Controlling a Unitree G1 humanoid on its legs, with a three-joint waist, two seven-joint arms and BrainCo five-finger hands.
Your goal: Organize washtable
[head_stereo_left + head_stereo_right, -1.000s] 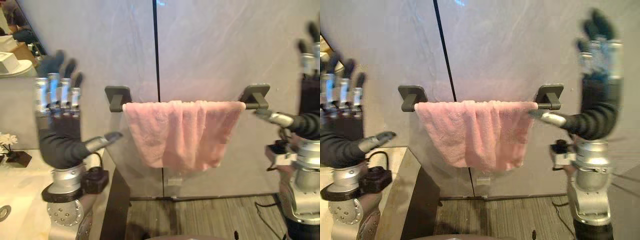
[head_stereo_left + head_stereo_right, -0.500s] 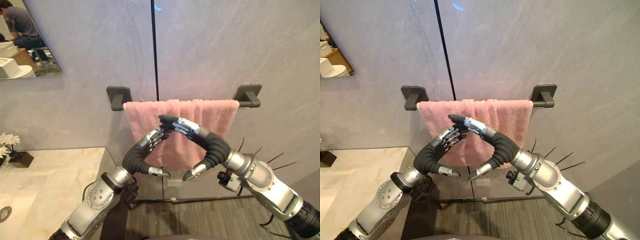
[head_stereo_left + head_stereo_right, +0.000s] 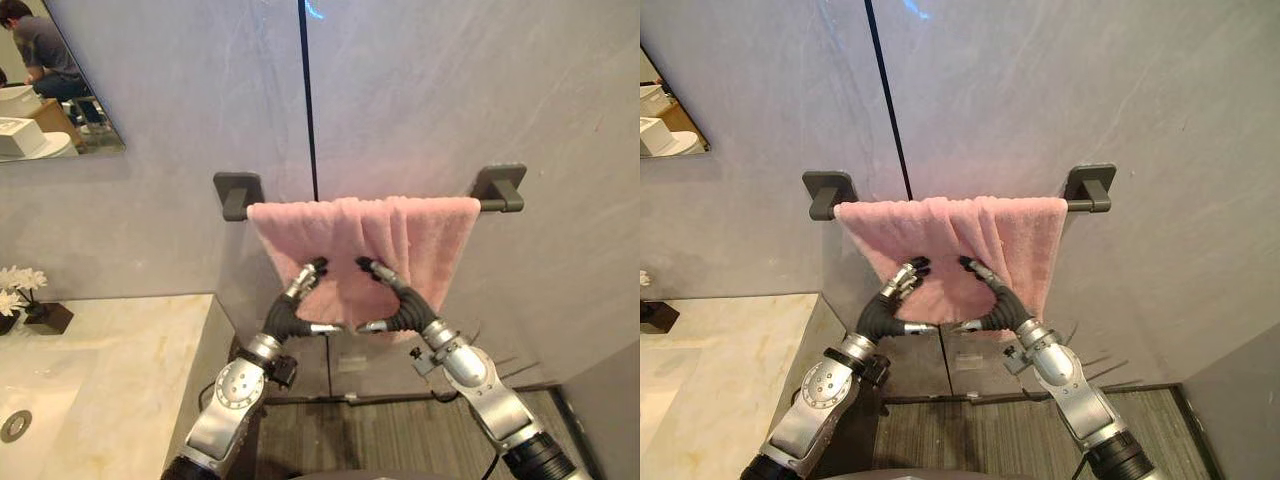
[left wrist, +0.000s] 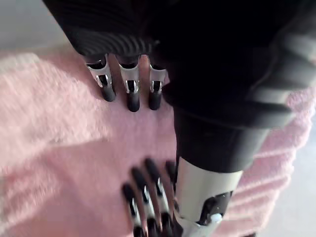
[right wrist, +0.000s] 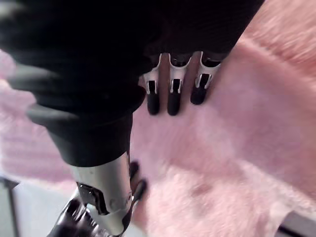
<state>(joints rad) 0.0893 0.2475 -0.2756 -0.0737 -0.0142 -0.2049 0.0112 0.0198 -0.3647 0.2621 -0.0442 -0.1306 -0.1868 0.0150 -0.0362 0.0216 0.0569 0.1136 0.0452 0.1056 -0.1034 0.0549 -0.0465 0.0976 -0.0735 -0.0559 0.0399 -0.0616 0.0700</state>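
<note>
Pink towel (image 3: 432,236) hangs bunched over the dark towel bar (image 3: 497,203) on the grey wall, spread from bracket to bracket. Left hand (image 3: 296,298) and right hand (image 3: 398,298) are both up at the towel's middle, close together. Each hand's fingers are straight with the tips on the cloth and nothing pinched, thumbs spread toward each other. Marble counter (image 3: 110,370) and flowers (image 3: 12,285) sit at left, under the mirror (image 3: 50,90).
</note>
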